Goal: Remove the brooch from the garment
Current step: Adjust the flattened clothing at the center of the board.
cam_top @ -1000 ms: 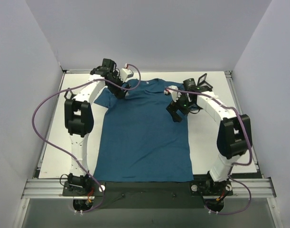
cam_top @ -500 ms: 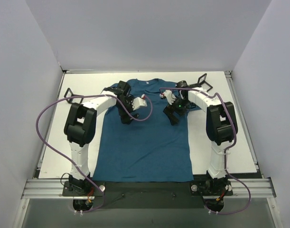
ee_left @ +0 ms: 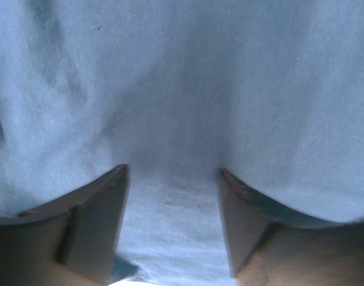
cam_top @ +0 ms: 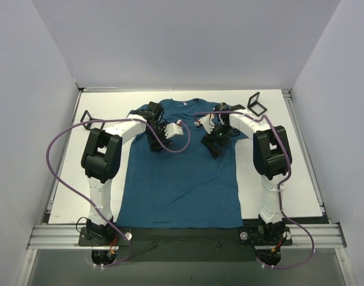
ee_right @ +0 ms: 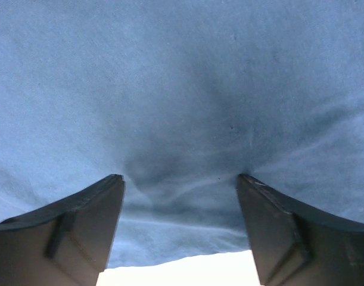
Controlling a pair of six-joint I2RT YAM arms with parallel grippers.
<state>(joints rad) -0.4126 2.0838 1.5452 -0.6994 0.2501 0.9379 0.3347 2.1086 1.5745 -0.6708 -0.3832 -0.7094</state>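
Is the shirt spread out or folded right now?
Spread: the shirt lies flat on the table, neck far, hem near, no fold showing. Only small puckers sit between the fingers of the left claw and right claw.

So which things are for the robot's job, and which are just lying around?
For the job: the garment, spread flat; the left gripper and the right gripper, both open, pressing on it. The brooch does not show.
Just lying about: a black square frame at the far right; another black frame at the left.

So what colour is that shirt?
The shirt is plain dark teal-blue, clearest in the top view.
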